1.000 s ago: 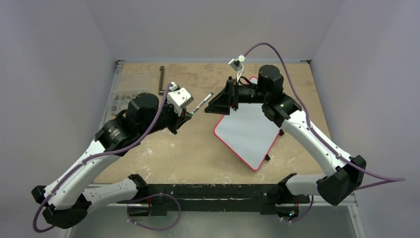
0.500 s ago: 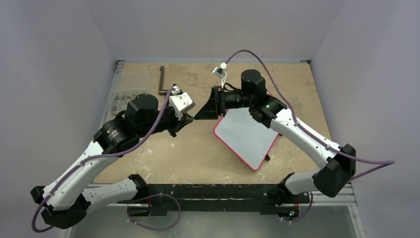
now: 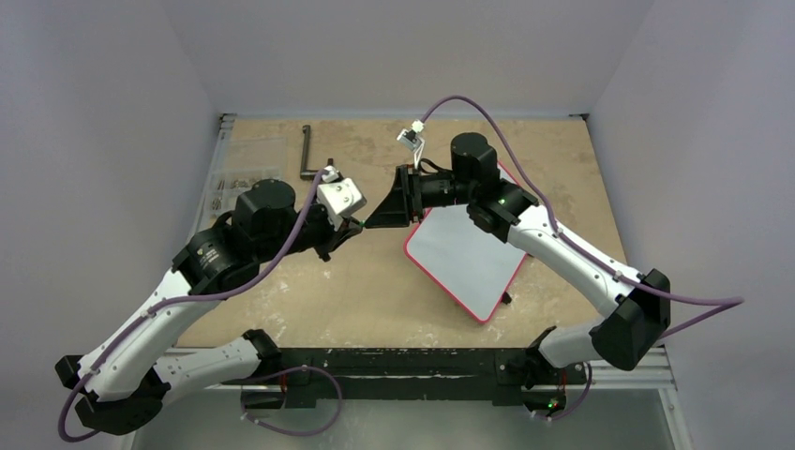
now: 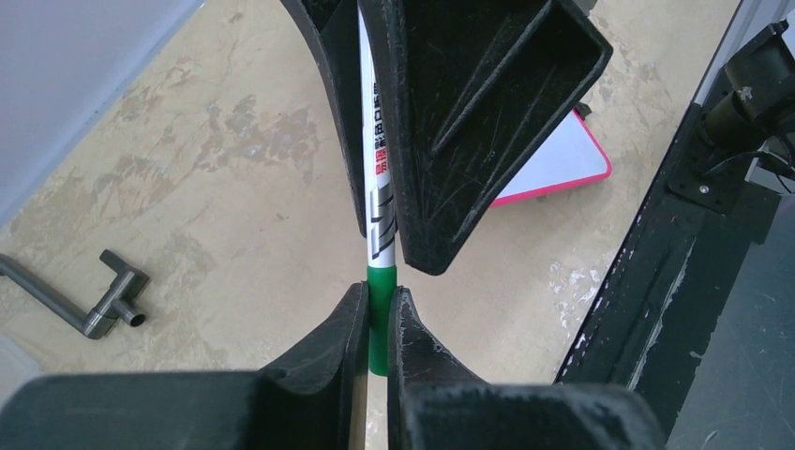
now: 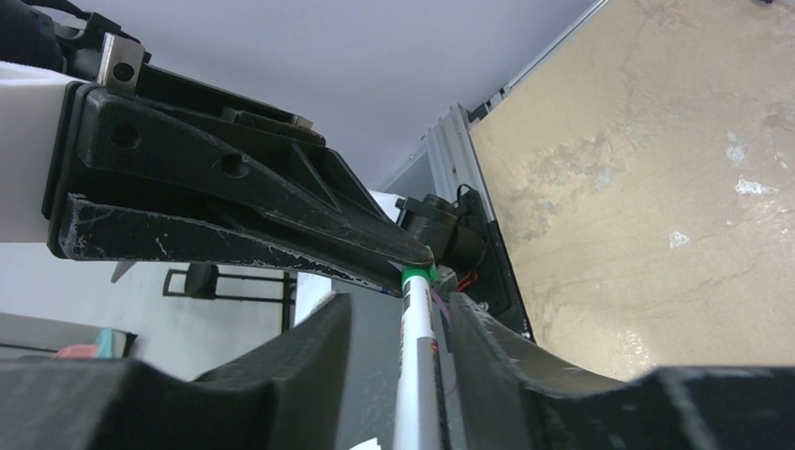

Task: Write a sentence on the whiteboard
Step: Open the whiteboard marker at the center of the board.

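A white marker point(image 4: 377, 141) with a green cap point(image 4: 380, 323) hangs in the air between the two grippers. My left gripper point(image 4: 378, 295) is shut on the green cap. My right gripper point(image 5: 401, 302) faces it tip to tip, its jaws either side of the white barrel point(image 5: 417, 356) with narrow gaps showing, so it is open. In the top view the two grippers meet left of the whiteboard's far corner, left gripper point(image 3: 357, 221) and right gripper point(image 3: 371, 223). The red-rimmed whiteboard point(image 3: 466, 253) lies flat and skewed under the right arm. No sentence shows; its face looks plain white.
A dark metal L-shaped tool point(image 3: 307, 150) lies at the back left of the table. A clear box of small parts point(image 3: 230, 183) sits by the left edge. A black frame rail point(image 3: 394, 361) runs along the near edge. Walls close in on three sides.
My right arm has swung left, bringing its gripper over the marker's barrel, and its jaws have narrowed. The left gripper has stayed shut on the cap, hardly moving.
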